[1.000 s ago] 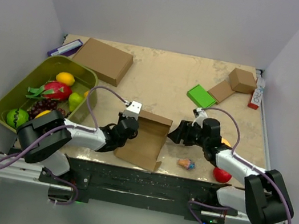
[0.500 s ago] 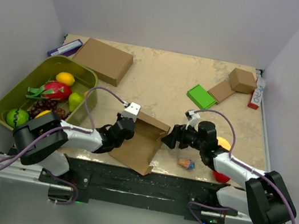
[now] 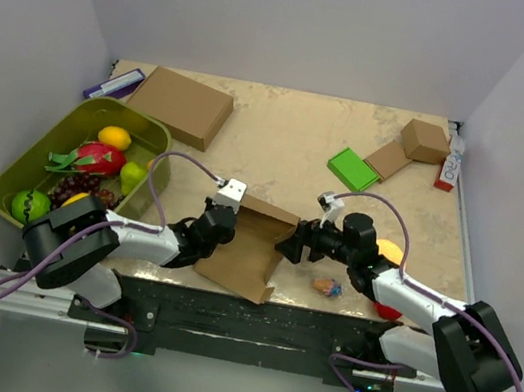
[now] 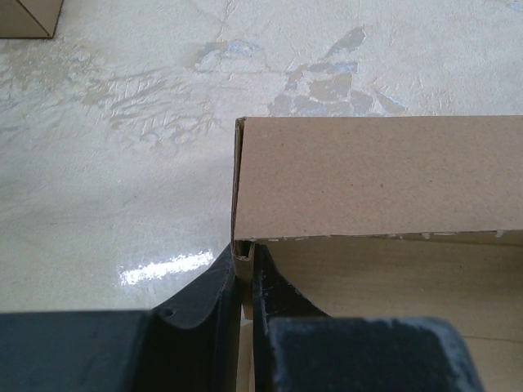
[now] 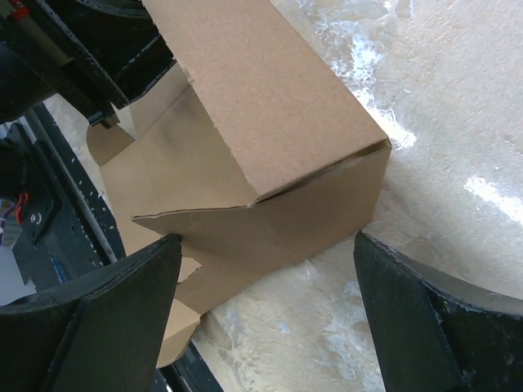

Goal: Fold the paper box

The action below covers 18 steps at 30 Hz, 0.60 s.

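The paper box (image 3: 250, 252) is a half-folded brown cardboard sheet near the table's front edge, between the two arms. One panel stands up along its far side (image 4: 376, 175). My left gripper (image 3: 219, 225) is shut on the box's left edge; in the left wrist view the fingertips (image 4: 243, 263) pinch a thin cardboard wall. My right gripper (image 3: 290, 246) is at the box's right side. In the right wrist view the box's corner (image 5: 270, 114) lies just ahead of that gripper (image 5: 265, 273), which stands wide open. The left finger (image 5: 106, 318) touches a flap edge.
A green tray (image 3: 17, 175) of fruit stands at the left. A larger brown box (image 3: 181, 106) lies at the back left. Back right hold a small cube box (image 3: 424, 140), a flat cardboard piece (image 3: 387, 160) and a green block (image 3: 352, 168). A red ball (image 3: 387, 306) and a small toy (image 3: 327, 287) lie beside the right arm.
My right gripper has moved left up to the box and opened wider. The box's raised part has tipped lower and the box has shifted slightly left. The left grip holds.
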Tool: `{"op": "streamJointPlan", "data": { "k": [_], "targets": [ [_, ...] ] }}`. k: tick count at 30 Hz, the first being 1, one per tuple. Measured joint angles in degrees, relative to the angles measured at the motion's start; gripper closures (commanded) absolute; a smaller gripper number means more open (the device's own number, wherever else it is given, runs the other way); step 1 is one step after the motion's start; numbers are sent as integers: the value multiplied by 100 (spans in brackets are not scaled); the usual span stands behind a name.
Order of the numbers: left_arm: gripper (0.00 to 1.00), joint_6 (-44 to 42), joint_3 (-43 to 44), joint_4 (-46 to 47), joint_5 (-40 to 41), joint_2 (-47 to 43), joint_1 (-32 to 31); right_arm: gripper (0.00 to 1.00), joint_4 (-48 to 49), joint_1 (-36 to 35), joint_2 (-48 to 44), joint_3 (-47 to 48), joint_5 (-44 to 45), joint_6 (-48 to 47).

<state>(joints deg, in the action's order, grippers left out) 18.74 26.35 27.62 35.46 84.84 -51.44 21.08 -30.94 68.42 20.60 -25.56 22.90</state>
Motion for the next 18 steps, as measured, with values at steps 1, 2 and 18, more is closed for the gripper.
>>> {"op": "streamJointPlan", "data": {
  "k": [1,2,18],
  "targets": [
    [100,-2,0,2,-9,0,2,9,22,-11,0,0,0,0],
    [100,-7,0,4,-15,0,2,9,31,-20,0,0,0,0],
    [100,-35,0,59,-98,13,4,27,219,-133,114,0,240,111]
  ]
}}
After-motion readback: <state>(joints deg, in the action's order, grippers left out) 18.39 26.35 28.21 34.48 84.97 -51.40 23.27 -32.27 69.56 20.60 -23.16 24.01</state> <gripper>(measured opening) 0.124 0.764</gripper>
